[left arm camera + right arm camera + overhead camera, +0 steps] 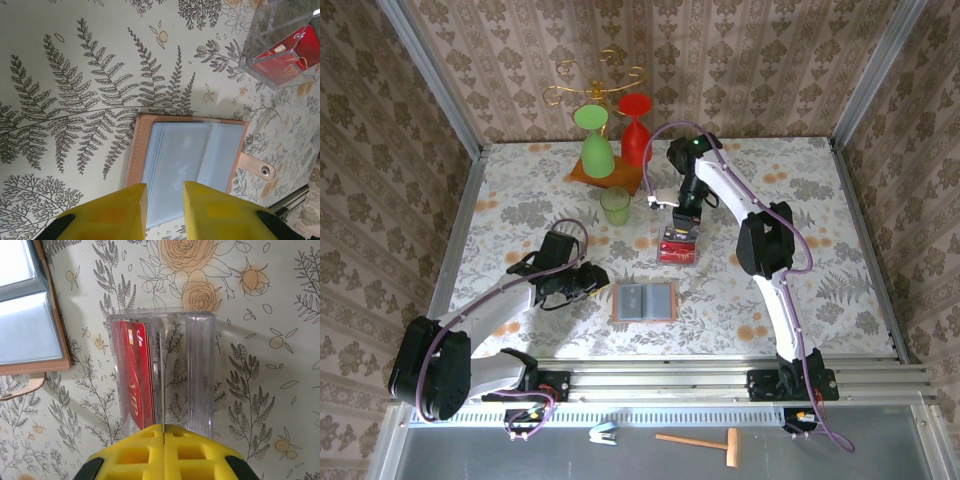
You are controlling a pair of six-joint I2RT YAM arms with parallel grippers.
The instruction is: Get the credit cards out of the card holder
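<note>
Your credit cards [136,375] are a red stack standing on edge in the left compartment of a clear plastic box [197,370]. The box sits on the floral table [800,190], just beyond the card holder [644,300] and slightly to its right. In the top view the cards [678,246] show as a red patch directly under the right arm's wrist.

The card holder lies open and flat near the middle of the table's near edge. It has a tan rim around pale grey-blue sleeves [180,155], and its snap tab [256,167] sticks out to one side. From the right wrist you see it [25,325] near the box, not touching it.

Your right jaws are shut tight, the yellow fingers [135,452] pressed together with a thin card held edge-on between them. Their seam lines up with the box's middle divider at its near wall.

Your left jaws are slightly parted, the fingers [117,212] over the near end of the card holder. Blue sleeve shows through the gap and nothing is gripped. They do not touch the holder.

At the far edge a brown wooden base [610,178] carries an upturned green goblet [596,145] and a red goblet [635,128], with a gold wire rack [595,72] behind. A small green cup [615,205] stands in front.
</note>
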